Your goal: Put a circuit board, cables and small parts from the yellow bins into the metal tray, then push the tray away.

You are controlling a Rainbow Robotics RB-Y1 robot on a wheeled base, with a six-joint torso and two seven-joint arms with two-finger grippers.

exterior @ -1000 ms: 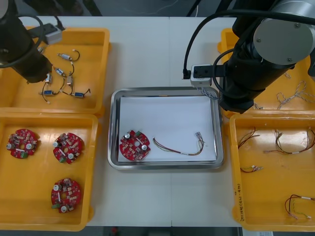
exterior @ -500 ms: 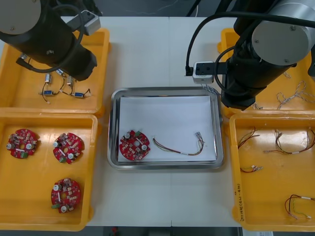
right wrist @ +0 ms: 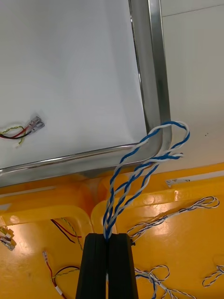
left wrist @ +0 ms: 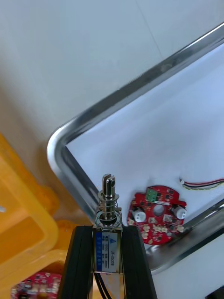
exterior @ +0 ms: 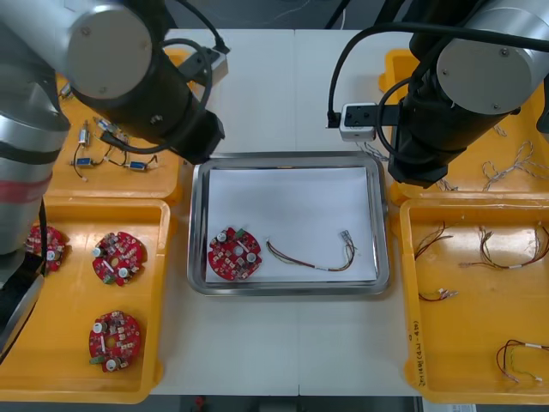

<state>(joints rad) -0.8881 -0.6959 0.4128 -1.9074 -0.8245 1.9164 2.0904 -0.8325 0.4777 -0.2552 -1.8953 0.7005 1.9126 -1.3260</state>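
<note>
My left gripper (left wrist: 107,232) is shut on a small metal part (left wrist: 107,212) with a spring and plunger, held above the corner of the metal tray (left wrist: 59,148). In the front view the left arm (exterior: 163,94) hangs over the tray's far-left corner. My right gripper (right wrist: 107,239) is shut on a twisted blue and white cable (right wrist: 142,170), whose loops dangle over the tray's rim (right wrist: 154,70) at its far-right corner. On the tray's white inside lie a red circuit board (exterior: 234,254) and a red and yellow cable (exterior: 313,256).
The far-left yellow bin (exterior: 51,182) holds small metal parts (exterior: 111,159). The near-left bin (exterior: 159,300) holds three circuit boards. More blue and white cables (exterior: 506,167) lie in the far-right bin. Thin cables (exterior: 480,253) lie in the near-right bin.
The left arm has swung from the far-left bin to the tray's far-left corner with the small metal part. The right arm shifted only slightly.
</note>
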